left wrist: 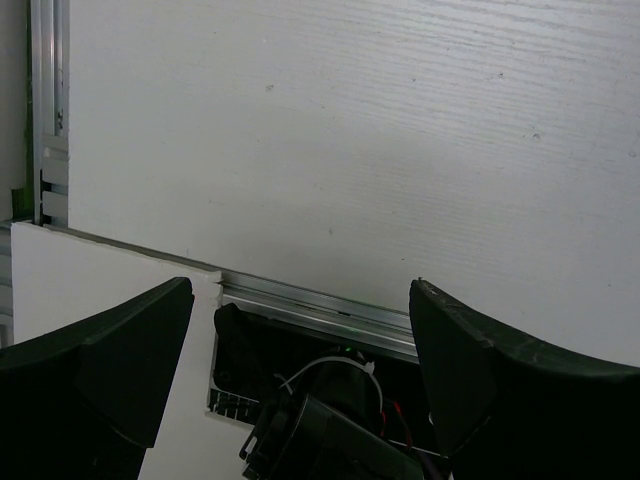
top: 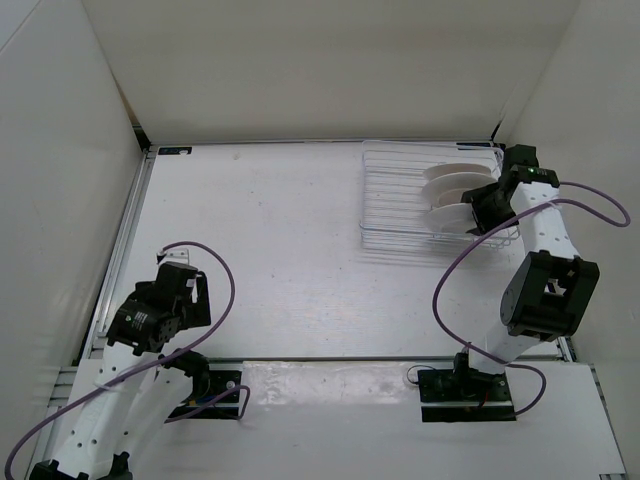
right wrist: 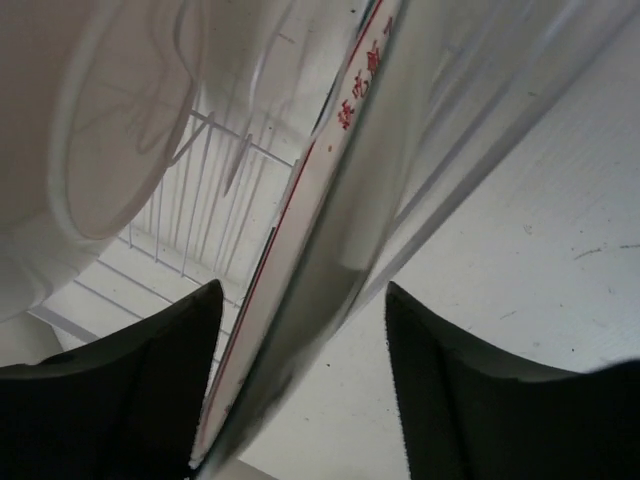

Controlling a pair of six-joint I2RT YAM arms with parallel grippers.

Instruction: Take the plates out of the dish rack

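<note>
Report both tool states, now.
Left tool: open, empty.
Right tool: open, straddling the rim of a plate, not clamped.

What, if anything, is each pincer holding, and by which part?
Nothing is held. The left pincer hangs open. The right pincer straddles the rim of the round white plate with red lettering in the clear ribbed rack, gaps showing both sides.

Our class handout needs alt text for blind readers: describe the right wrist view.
A plate, edge-on with red markings on its rim, slants between the right hand's two dark fingers. A second white plate stands upper left, the clear dish rack's wires behind them, bare table at right.
</note>
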